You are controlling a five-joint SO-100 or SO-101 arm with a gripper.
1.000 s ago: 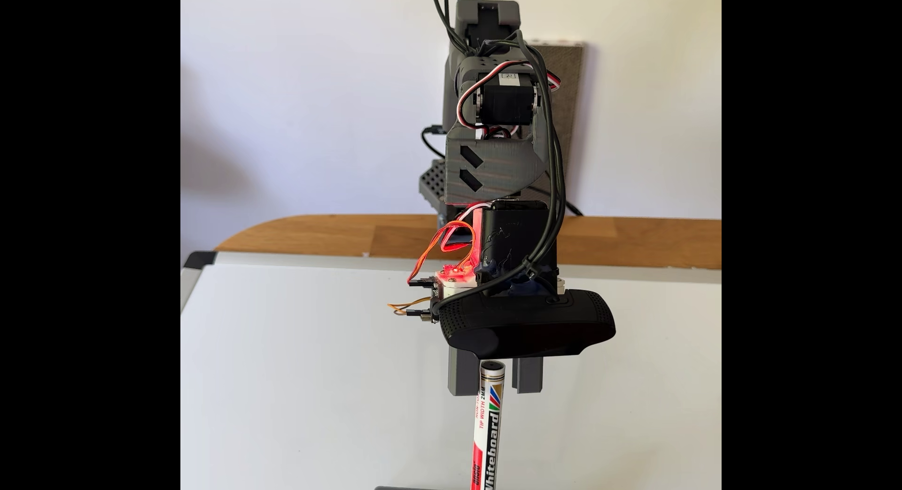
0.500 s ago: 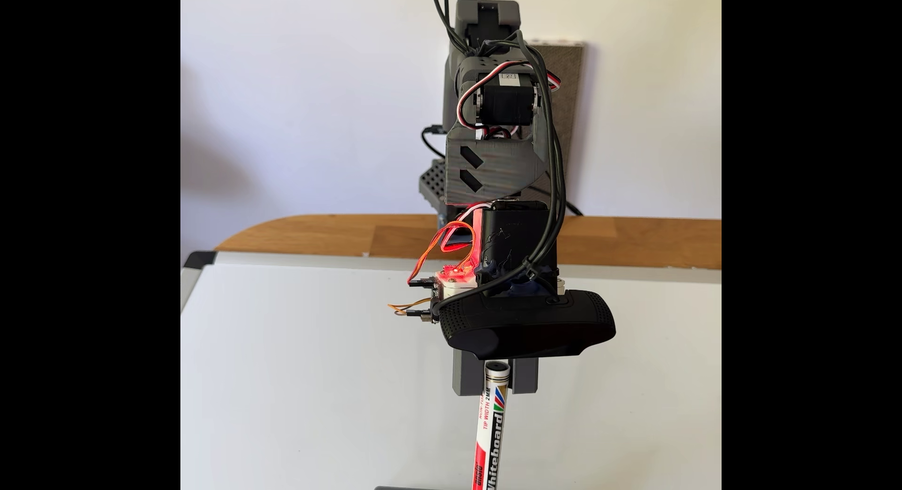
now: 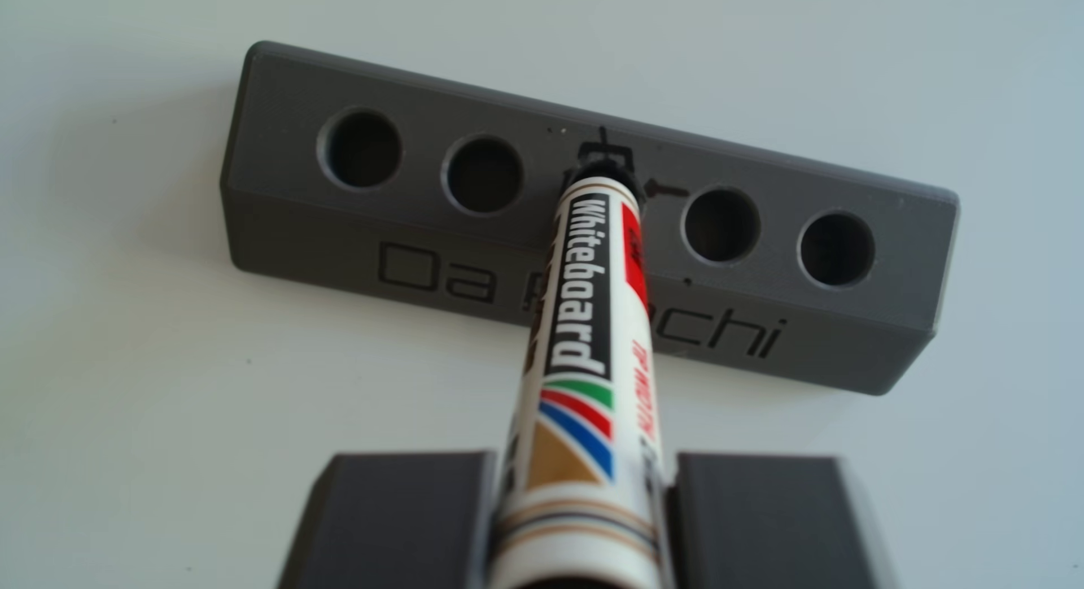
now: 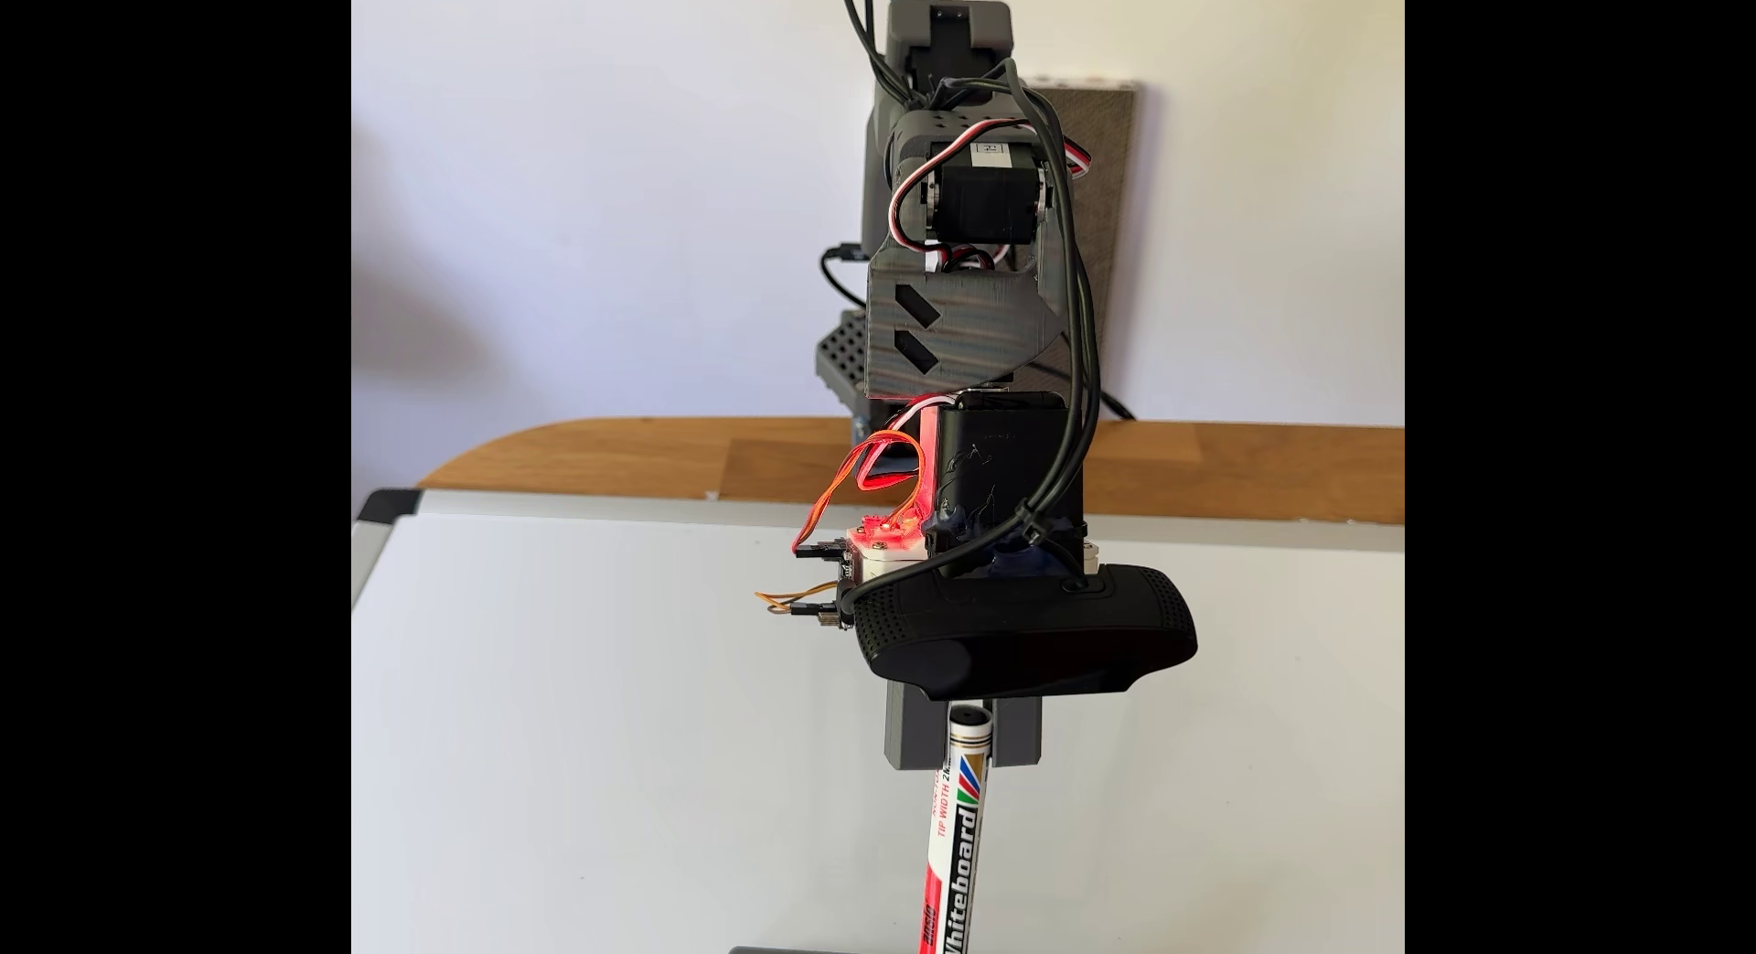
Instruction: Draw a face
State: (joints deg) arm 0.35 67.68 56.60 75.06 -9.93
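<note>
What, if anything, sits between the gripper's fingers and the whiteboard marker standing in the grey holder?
Nothing visible does. In the other view the two grey fingers flank the upper barrel of the whiteboard marker, which stands in the middle hole of the five-hole holder. The fixed view shows the gripper closed in around it.

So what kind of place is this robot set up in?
Likely a home or hobby desk: a wooden tabletop against a plain wall, a whiteboard lying flat on it, and a 3D-printed marker holder with one whiteboard marker standing in it.

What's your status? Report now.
Gripper shut on marker. Marker seated in holder, middle hole. Whiteboard blank. Nothing in the way.
</note>
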